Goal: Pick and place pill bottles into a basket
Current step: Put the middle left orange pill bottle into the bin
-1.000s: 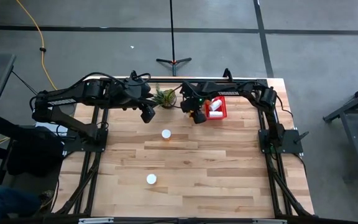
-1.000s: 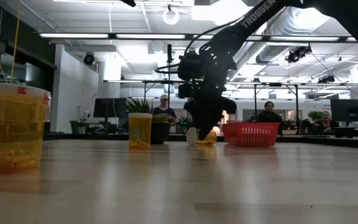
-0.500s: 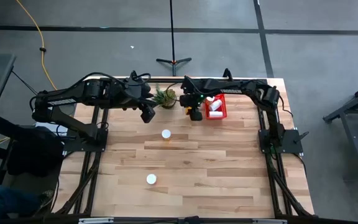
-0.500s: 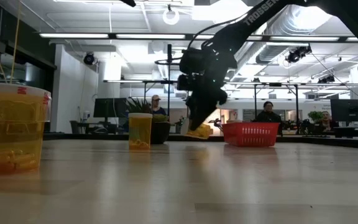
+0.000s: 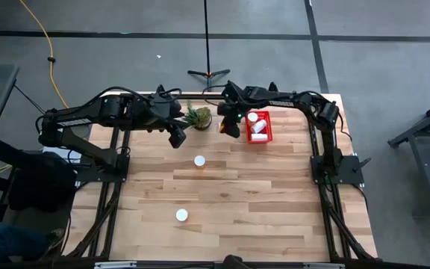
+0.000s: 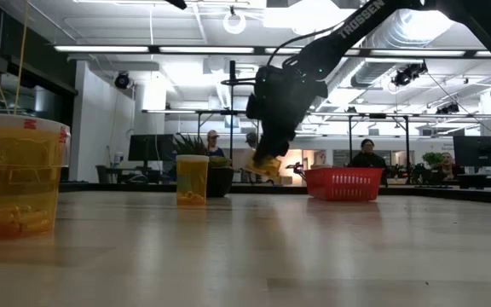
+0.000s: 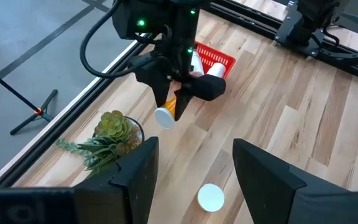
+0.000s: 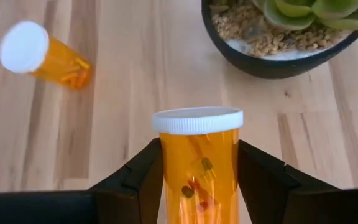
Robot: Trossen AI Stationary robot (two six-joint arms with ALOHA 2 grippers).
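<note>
In the high view, the right gripper (image 5: 230, 125) is hanging over the far side of the table (image 5: 275, 217), between the plant (image 5: 198, 116) and the basket (image 5: 259, 126), and two bottles are standing free: the mid bottle (image 5: 199, 161) and the near bottle (image 5: 181, 215). The basket is lying just beside the right gripper, on the side away from the plant, so the right arm is the nearer one (white caps are already showing inside the basket). The left gripper (image 5: 177, 138) is waiting on the other side of the plant. In the low view, the right gripper (image 6: 268, 162) is holding its bottle (image 6: 267, 166) clear of the table, tilted, with the basket (image 6: 343, 182) well apart. In the left wrist view, the left fingers (image 7: 135, 177) are standing apart and holding nothing; the held bottle (image 7: 168, 113) is pointing cap-down. In the right wrist view, the right fingers (image 8: 135, 180) are gripping the held bottle (image 8: 199, 165) by its body, long axis running out along the fingers, cap leading.
</note>
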